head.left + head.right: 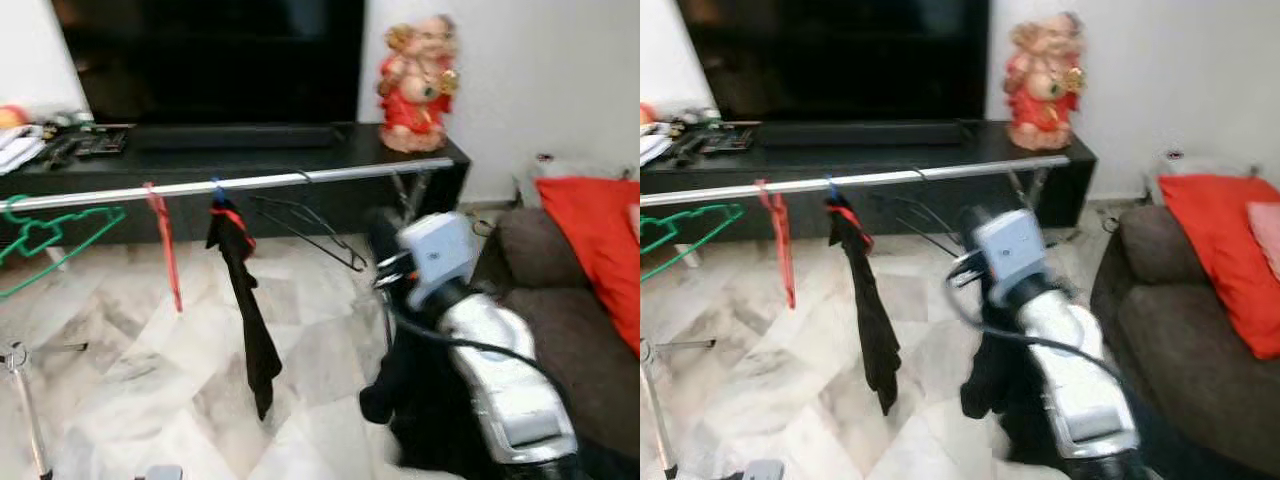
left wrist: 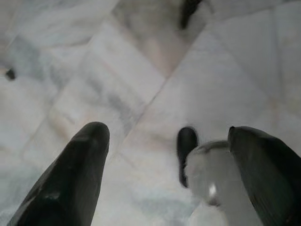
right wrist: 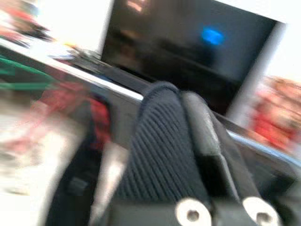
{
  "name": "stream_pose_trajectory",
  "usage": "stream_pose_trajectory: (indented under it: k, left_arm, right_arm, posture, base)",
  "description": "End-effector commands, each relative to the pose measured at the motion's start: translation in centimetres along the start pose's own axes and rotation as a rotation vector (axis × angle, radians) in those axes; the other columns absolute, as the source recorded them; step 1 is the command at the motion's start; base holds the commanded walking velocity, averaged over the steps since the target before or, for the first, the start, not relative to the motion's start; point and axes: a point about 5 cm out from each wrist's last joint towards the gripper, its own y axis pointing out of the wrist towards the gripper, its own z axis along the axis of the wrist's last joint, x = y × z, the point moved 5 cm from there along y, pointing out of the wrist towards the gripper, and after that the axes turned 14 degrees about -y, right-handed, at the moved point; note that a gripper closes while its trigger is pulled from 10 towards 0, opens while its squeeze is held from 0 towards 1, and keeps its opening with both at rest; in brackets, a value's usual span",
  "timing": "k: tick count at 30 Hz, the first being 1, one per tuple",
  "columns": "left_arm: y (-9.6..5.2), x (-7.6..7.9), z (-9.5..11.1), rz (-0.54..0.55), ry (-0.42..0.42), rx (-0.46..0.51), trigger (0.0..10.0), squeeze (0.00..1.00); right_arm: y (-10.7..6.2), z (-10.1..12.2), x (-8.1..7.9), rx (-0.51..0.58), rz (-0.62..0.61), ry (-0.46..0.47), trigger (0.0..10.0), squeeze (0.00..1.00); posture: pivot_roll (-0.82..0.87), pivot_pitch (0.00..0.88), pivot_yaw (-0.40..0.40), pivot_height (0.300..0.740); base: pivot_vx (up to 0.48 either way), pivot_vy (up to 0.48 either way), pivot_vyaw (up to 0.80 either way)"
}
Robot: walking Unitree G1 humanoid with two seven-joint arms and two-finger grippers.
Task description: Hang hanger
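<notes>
Marble-patterned floor (image 1: 130,370) fills the lower left of the head views; a dark TV console (image 1: 250,165) runs across the upper half with a black screen above it and a red-and-pink figurine (image 1: 418,85) at its right end, while a brown sofa (image 1: 560,310) with a red cushion (image 1: 595,235) sits at the right edge. Silver clothes rail (image 1: 230,184) crosses the frame in front of the console, set at a height the arms can reach. On it hang a green hanger (image 1: 45,235) at far left, a red hanger (image 1: 165,245), a black garment (image 1: 245,310) on a hanger with a blue hook, and a thin black wire hanger (image 1: 305,230) near centre, tilted on the rail. Right arm is raised at lower right toward the rail's right part, likely bringing its load up to hook on. Right hand (image 3: 181,141): fingers pressed together in its wrist view, clenched against ribbed dark fabric; dark cloth hangs below the arm in the head views (image 1: 400,390). The hanger being carried cannot be made out; presumably inside that cloth. Left hand (image 2: 167,160) hangs over bare floor, fingers spread wide, released, holding nothing. Views blurred.
</notes>
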Motion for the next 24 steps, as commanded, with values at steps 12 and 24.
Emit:
stream_pose_trajectory:
  k: [12, 24]
  left_arm:
    - [0.0, -0.5, 0.6, 0.024, -0.058, 0.025, 10.0, 0.00]
    - [-1.4, -2.4, 9.6, 0.078, -0.166, 0.483, 10.0, 0.00]
  right_arm:
    - [-4.6, -12.5, -1.0, -0.364, -0.131, 0.308, 10.0, 0.00]
    - [-8.6, -20.5, -4.2, -0.626, -0.149, 0.459, 10.0, 0.00]
  posture:
    - [-0.05, 0.000, 0.015, 0.740]
    - [-0.01, 0.004, 0.019, 0.740]
  base:
    - [0.000, 0.000, 0.27]
    - [0.000, 0.000, 0.00]
